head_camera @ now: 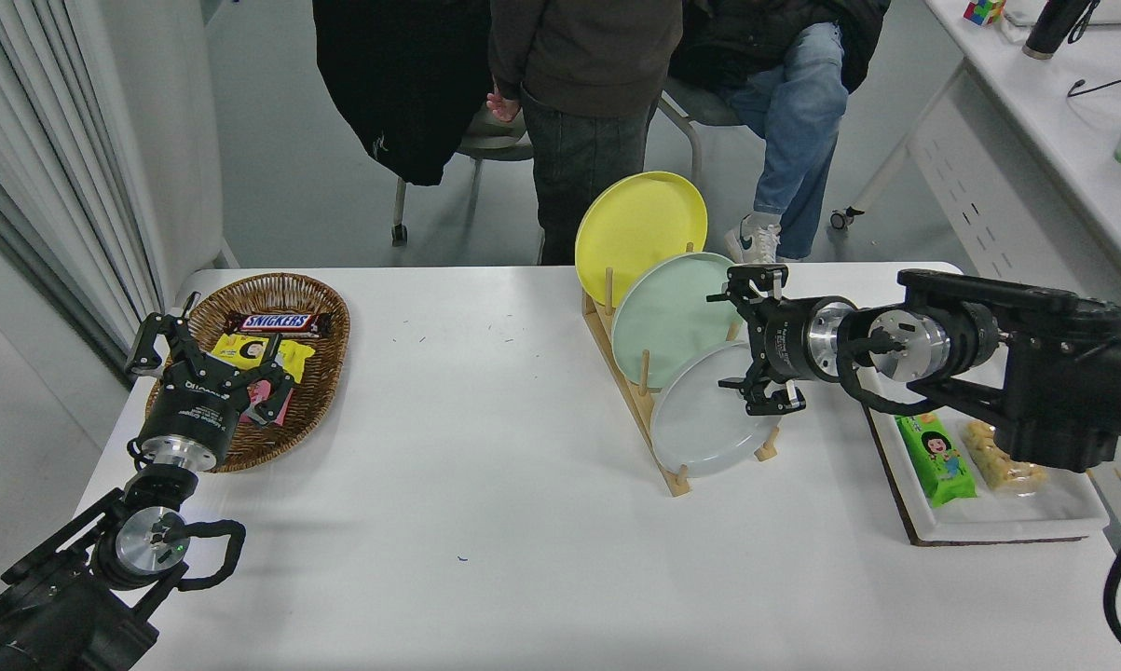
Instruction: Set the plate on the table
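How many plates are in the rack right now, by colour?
Yellow plate: 1
Mint-green plate: 1
Pale grey plate: 1
Total: 3, all standing on edge in the wooden rack.

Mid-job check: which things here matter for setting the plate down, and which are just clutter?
In play:
- round pale grey plate, nearest slot of the wooden rack
- open right gripper at its right rim
- white table

Clutter:
- yellow plate
- mint-green plate
- wicker basket
- white snack tray
- parked left gripper
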{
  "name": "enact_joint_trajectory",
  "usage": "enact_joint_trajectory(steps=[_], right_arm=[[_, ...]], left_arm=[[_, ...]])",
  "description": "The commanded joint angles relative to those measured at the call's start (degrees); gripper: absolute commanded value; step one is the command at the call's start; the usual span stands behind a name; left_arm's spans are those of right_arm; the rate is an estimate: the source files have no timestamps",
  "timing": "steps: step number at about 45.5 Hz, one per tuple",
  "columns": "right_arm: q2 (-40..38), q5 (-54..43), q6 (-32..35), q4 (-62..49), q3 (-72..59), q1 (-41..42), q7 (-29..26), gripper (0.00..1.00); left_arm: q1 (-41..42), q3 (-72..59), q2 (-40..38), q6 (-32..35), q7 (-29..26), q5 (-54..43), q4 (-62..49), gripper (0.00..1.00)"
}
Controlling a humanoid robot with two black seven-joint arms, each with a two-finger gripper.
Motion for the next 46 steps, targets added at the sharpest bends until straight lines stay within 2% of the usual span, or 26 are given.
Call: enact_joint_trajectory(steps=[1, 30, 34, 37, 46], right_arm=[[0.28, 0.0, 0.01, -0.35, 0.13, -0.23, -0.13, 1.0], [0.19, 0.44, -0.26, 0.18, 1.89, -0.14, -0.13, 0.99], [-0.07, 0.35, -0.17, 0.36, 1.98, -0.23, -0.83, 0.96], [-0.07, -0.09, -0.17, 0.36, 1.98, -0.14, -2.23, 0.9], [-0.33, -1.49, 0.01, 0.27, 1.89, -0.49, -3.73, 0.9]], left_arm=[[0.0, 0.0, 0.0, 0.0, -0.02, 0.0, 0.0, 0.98], [0.0, 0.0, 0.0, 0.0, -0.02, 0.0, 0.0, 0.98], [0.0, 0.0, 0.0, 0.0, -0.02, 0.0, 0.0, 0.98], [0.0, 0.0, 0.0, 0.0, -0.02, 0.0, 0.0, 0.98], [0.0, 0.0, 0.0, 0.0, -0.02, 0.0, 0.0, 0.98]])
